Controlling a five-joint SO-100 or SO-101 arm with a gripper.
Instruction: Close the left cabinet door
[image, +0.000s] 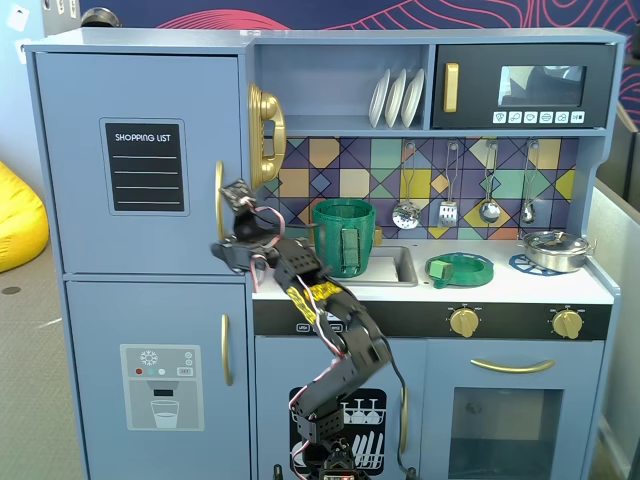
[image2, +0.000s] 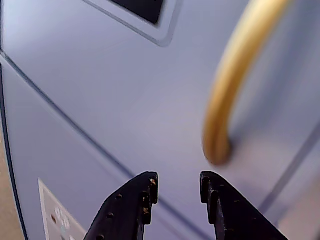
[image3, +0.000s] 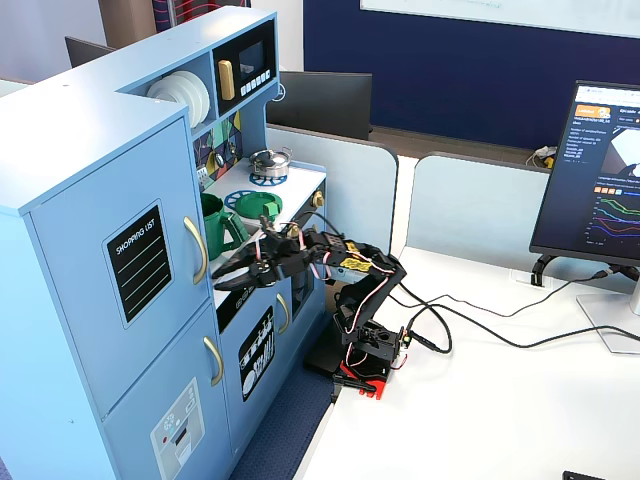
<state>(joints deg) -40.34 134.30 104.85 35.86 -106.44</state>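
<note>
Up close, the wrist view shows the gripper (image2: 176, 186) with its two black fingers (image2: 142, 192) parted by a narrow gap and nothing between them, pointed at the pale blue face of the left cabinet door (image2: 125, 95). The curved gold handle (image2: 235, 75) arcs just above and to the right of the fingertips, its lower end meeting the door surface close beside the right finger; I cannot tell whether any finger touches the door.

In a fixed view from the front, the left cabinet door (image: 140, 160) sits flush in the upper left of the toy kitchen, its black "SHOPPING LIST" panel (image: 146, 166) facing out, and looks closed. The gripper (image: 238, 200) is raised next to the door's right edge, by the handle (image: 219, 200).

From the side, in a fixed view, the arm (image3: 340, 275) reaches from its base (image3: 365, 350), near the left edge of the white table (image3: 500, 410), toward the kitchen, with the gripper (image3: 225, 283) just off the door (image3: 120, 260).
</note>
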